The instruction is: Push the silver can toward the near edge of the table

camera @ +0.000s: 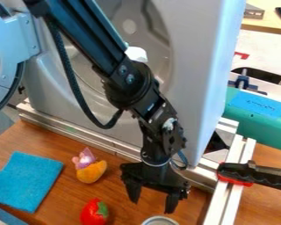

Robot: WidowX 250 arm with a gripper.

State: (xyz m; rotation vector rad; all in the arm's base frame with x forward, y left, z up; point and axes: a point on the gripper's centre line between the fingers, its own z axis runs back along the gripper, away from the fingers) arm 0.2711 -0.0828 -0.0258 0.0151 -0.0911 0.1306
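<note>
My gripper (153,199) hangs low over the wooden table, pointing down, with its two fingers apart and nothing visible between them. Just below it, at the bottom edge, the silver rim of a round can (160,219) shows, its lower part cut off. Left of the gripper lies a red toy fruit or vegetable (91,213) with a green patch. Farther up and left is a small toy (91,171), orange-yellow with a pink and purple part. A blue cloth (27,182) lies flat at the left.
A tall light-grey appliance body (192,79) with a round recess stands behind the arm, its round door (25,41) swung to the left. Metal rails (81,132) run along its base and down the right side. A black and red clamp (254,175) grips the right rail.
</note>
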